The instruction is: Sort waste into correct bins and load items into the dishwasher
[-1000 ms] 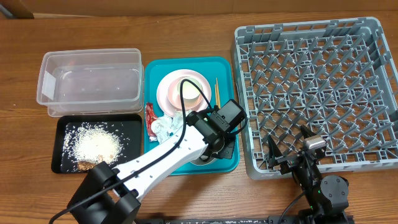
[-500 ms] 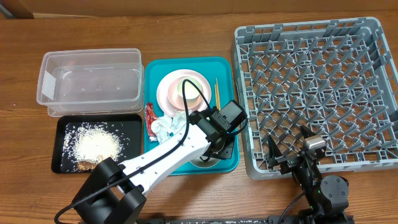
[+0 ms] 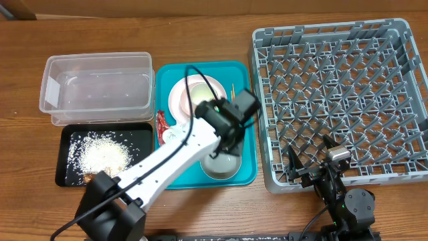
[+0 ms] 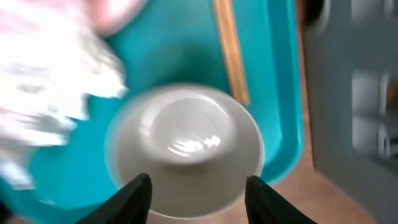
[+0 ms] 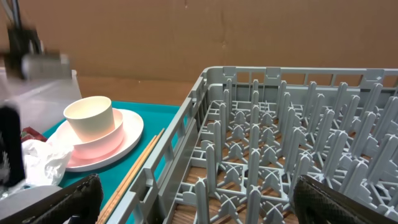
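Observation:
A white bowl [image 3: 221,165] sits at the front of the teal tray [image 3: 246,167]. In the left wrist view the bowl [image 4: 186,146] lies under my left gripper [image 4: 199,198]. That gripper [image 3: 227,139] is open and empty, with its jaws apart above the bowl's near rim. A white plate [image 3: 179,99] holds a cream cup [image 3: 200,90]; the cup [image 5: 89,115] rests in a pinkish bowl [image 5: 94,139]. Chopsticks [image 3: 233,91], white napkins [image 3: 174,134] and a red wrapper [image 3: 161,120] lie on the tray. My right gripper [image 3: 311,169] is open at the front edge of the grey rack [image 3: 341,100].
A clear tub [image 3: 97,84] stands at the back left. In front of it a black tray [image 3: 137,134] holds rice and brown scraps [image 3: 103,157]. The rack's wall [image 5: 186,124] stands close to the right of the teal tray.
My left gripper has lifted off the white bowl and drawn back toward the plate, leaving the bowl uncovered on the tray. The right arm has not moved.

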Controlling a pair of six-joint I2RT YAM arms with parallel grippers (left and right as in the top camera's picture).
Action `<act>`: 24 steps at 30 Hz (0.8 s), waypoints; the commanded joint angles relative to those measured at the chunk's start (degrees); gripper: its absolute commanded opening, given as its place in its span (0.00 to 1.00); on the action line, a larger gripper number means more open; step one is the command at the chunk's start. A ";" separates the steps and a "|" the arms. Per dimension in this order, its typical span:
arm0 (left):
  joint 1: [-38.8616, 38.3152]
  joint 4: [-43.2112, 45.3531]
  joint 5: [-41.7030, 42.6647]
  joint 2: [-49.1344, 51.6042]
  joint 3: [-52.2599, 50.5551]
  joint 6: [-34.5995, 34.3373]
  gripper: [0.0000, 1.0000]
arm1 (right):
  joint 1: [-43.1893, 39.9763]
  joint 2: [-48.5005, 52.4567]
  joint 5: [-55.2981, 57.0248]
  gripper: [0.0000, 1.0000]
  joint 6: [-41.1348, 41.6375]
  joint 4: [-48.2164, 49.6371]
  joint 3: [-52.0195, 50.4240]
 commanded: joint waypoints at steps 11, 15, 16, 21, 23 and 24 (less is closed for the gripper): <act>7.39 2.80 -11.65 0.48 -2.08 0.70 0.66 | 0.20 -0.68 -0.04 1.00 -0.07 0.13 0.02; 8.09 5.95 -12.94 0.50 -5.14 0.70 0.76 | 0.20 -0.68 -0.04 1.00 -0.07 0.13 0.02; 8.15 6.58 -13.40 0.50 -5.57 0.70 0.77 | 0.20 -0.68 -0.04 1.00 -0.07 0.15 0.02; 8.74 9.62 -13.90 0.52 -7.54 0.70 0.80 | 0.20 -0.68 -0.04 1.00 -0.07 0.13 0.02; 8.79 10.86 -14.14 0.52 -8.44 0.70 0.81 | 0.20 -0.68 -0.04 1.00 -0.07 0.13 0.02; 8.79 11.65 -14.21 0.52 -8.96 0.72 0.83 | 0.20 -0.68 -0.04 1.00 -0.07 0.13 0.02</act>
